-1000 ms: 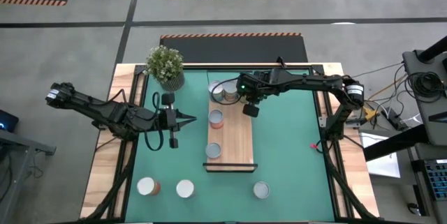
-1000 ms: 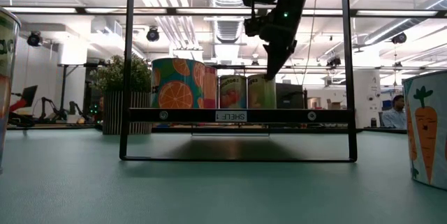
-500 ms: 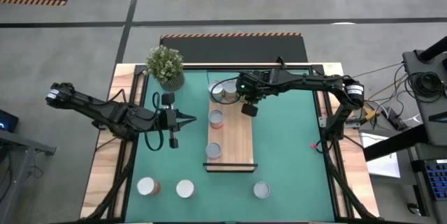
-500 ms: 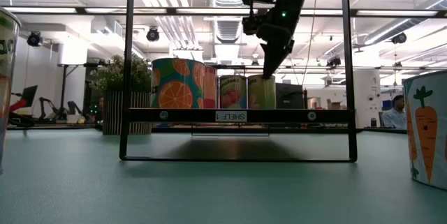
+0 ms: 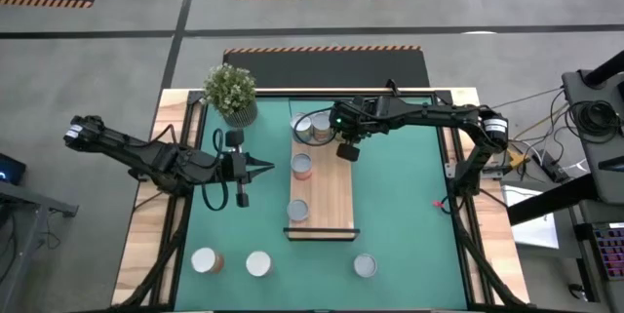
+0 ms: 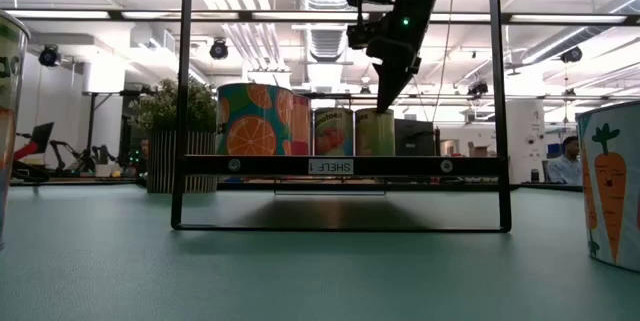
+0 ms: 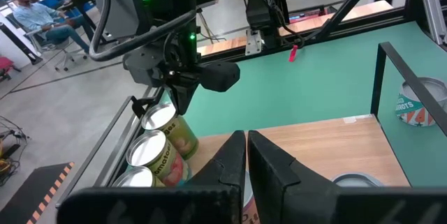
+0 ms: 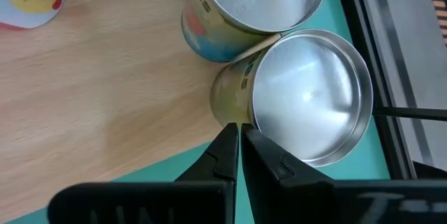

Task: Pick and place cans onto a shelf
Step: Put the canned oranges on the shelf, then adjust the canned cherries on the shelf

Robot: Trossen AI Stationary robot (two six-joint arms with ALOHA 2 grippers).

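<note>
— Step in hand? Between cans, by the look of it: right gripper at upper centre of the high view, over the far end of the shelf, clenched on nothing.

— Nearest can? The silver-topped one at the shelf's far corner, just beyond the fingertips in the right wrist view — close beside, apparently not touching, not between the jaws.

— Next move? Probably left and slightly down, staying over the cans at the far end of the shelf.

— Left gripper? Centre left, clenched, empty, waiting.
</note>
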